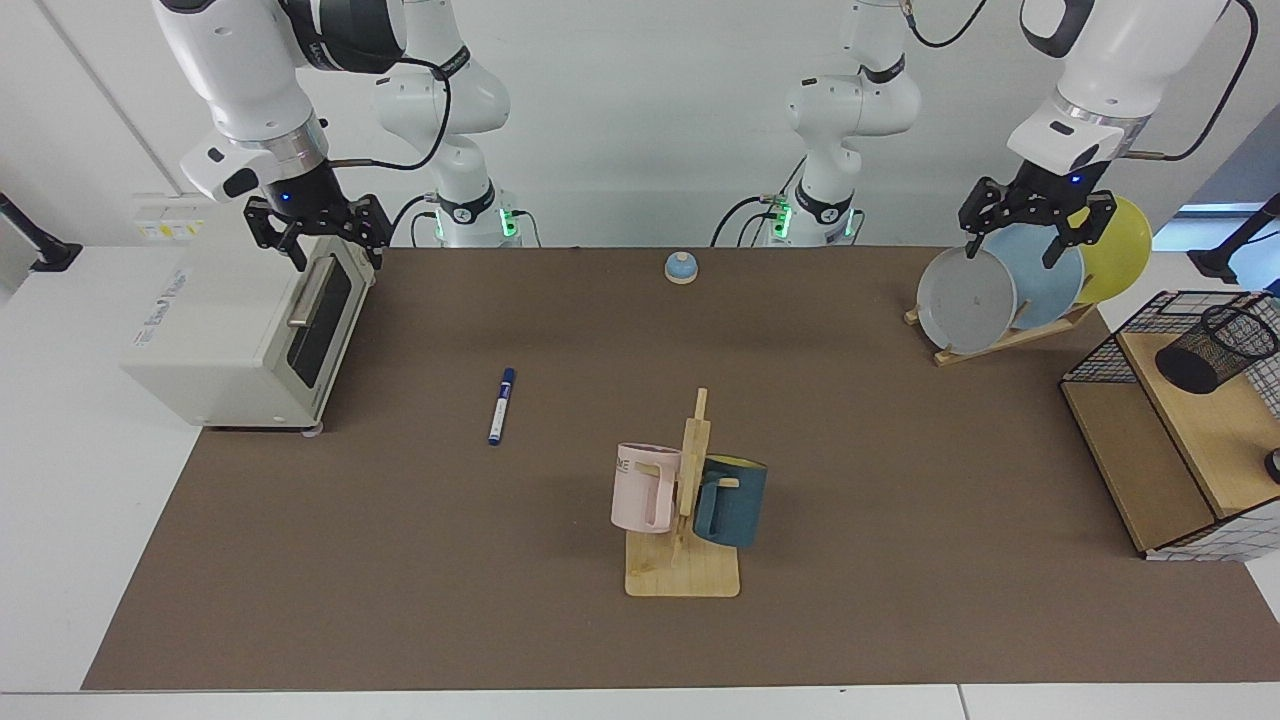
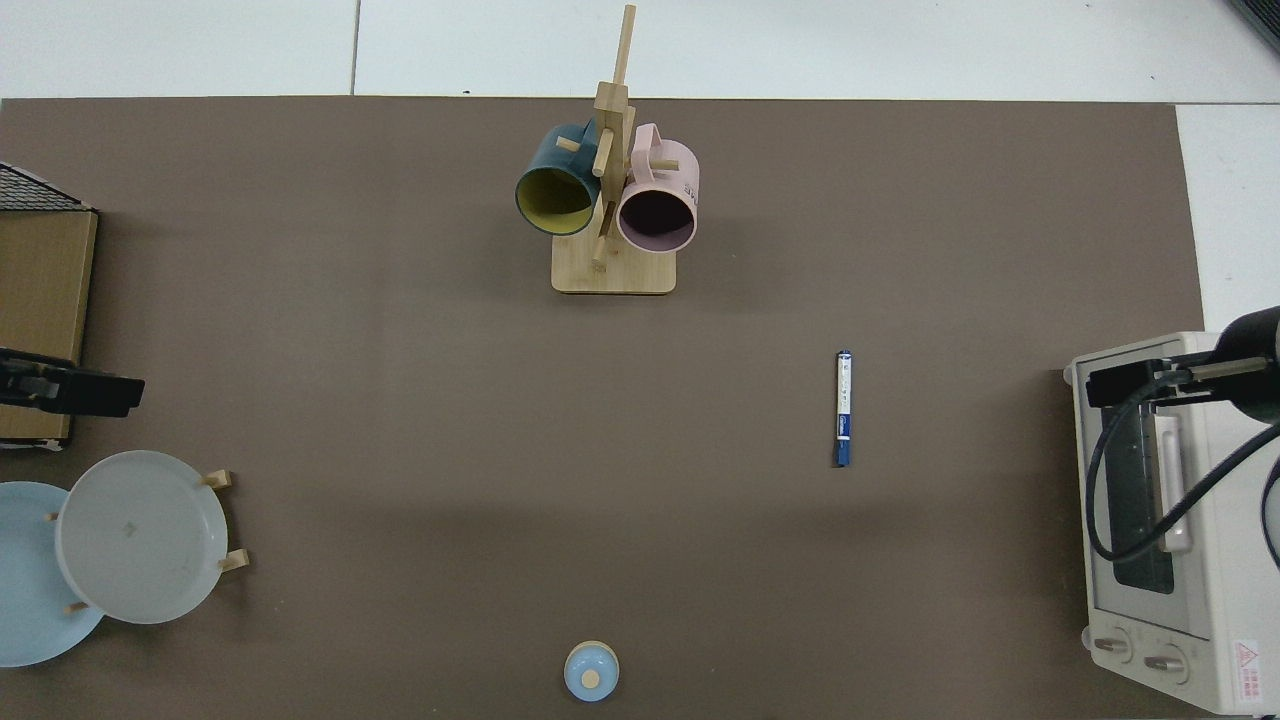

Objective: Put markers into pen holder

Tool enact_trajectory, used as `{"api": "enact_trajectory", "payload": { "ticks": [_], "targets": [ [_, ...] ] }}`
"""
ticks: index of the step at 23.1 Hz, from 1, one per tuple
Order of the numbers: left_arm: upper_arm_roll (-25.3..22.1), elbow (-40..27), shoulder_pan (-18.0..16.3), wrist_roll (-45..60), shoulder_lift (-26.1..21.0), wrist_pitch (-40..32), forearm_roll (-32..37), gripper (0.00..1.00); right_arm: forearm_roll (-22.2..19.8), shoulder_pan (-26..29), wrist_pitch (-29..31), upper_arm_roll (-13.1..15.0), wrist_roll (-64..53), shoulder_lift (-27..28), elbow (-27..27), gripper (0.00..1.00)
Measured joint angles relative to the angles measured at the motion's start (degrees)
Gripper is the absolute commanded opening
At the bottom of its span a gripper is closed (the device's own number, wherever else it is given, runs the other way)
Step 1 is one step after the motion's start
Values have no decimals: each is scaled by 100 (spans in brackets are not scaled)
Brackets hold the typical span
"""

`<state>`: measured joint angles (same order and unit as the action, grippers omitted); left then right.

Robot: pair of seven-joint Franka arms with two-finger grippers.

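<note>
Here marker flat on mat, well apart from right hand, open, empty.

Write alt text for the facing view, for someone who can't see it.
A blue-capped marker lies flat on a brown table mat, far from the black mesh pen holder on a shelf in the wire basket. The open right gripper hovers above a toaster oven; the open left gripper hangs over racked plates.
</note>
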<state>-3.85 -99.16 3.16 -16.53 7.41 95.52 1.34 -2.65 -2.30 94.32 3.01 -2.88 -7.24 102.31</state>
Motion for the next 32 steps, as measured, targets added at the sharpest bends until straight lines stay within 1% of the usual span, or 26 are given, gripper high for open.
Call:
{"api": "enact_trajectory", "payload": {
  "ticks": [17, 21, 24, 28, 32],
  "targets": [
    [112, 5, 10, -148, 0, 1, 0, 100, 0, 28, 40, -24, 0, -1, 7, 100],
    [112, 5, 10, -148, 0, 1, 0, 100, 0, 13, 223, -54, 64, 6, 10, 100],
    [112, 6, 10, -147, 0, 1, 0, 100, 5, -99, 486, -68, 90, 84, 25, 100],
    [114, 6, 10, -147, 0, -1, 0, 100, 5, -389, 895, -98, 299, 343, 52, 100],
    [121, 6, 11, -147, 0, -24, 0, 100, 5, -501, 1258, -114, 390, 666, 63, 100]
  ]
}}
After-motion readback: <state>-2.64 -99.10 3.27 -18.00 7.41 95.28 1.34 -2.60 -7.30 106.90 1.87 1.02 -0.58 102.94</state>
